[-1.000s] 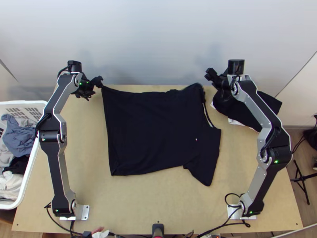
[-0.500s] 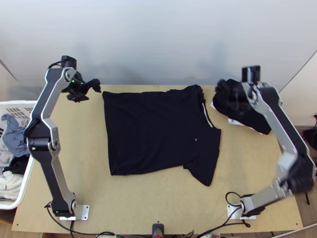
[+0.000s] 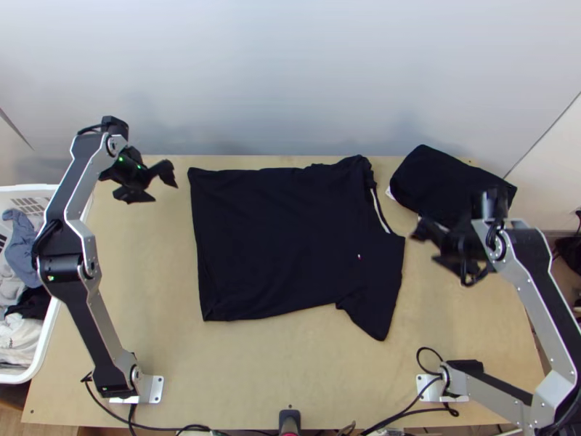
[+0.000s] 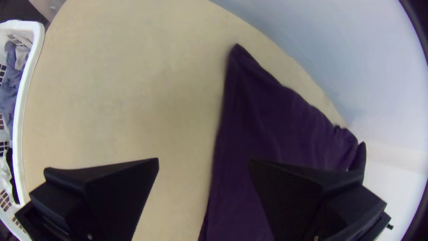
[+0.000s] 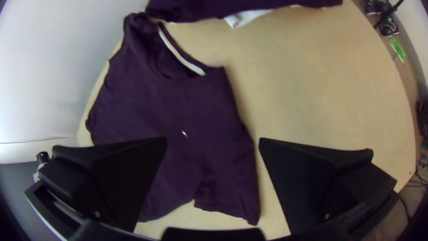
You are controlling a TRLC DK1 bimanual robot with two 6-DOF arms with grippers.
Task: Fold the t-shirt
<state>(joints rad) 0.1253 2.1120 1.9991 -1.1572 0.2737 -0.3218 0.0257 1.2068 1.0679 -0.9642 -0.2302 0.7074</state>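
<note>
Left of the tabletop (image 3: 145,254) in the top view, a white basket (image 3: 20,378); holds a blue-grey garment (image 3: 20,251), black cloth (image 3: 29,301) and whitish cloth (image 3: 18,334). In the left wrist view, slotted basket walls and a far corner of the black T-shirt (image 3: 283,240), partly behind one finger. In the right wrist view, a pale neckband (image 5: 180,58), a small red-and-white mark (image 5: 184,133) on the chest, and white cloth (image 5: 247,17) peeking from under a dark cloth bundle (image 3: 450,182). Lies spread on the table, hem toward the left arm, collar toward the right, one sleeve out toward the near edge. Left of the hem, over the table, the left gripper (image 3: 165,192), fingers well apart; between shirt and right arm (image 3: 552,305), the right gripper (image 3: 424,248), fingers likewise wide apart, partly covering the bundle's near side from above.
</note>
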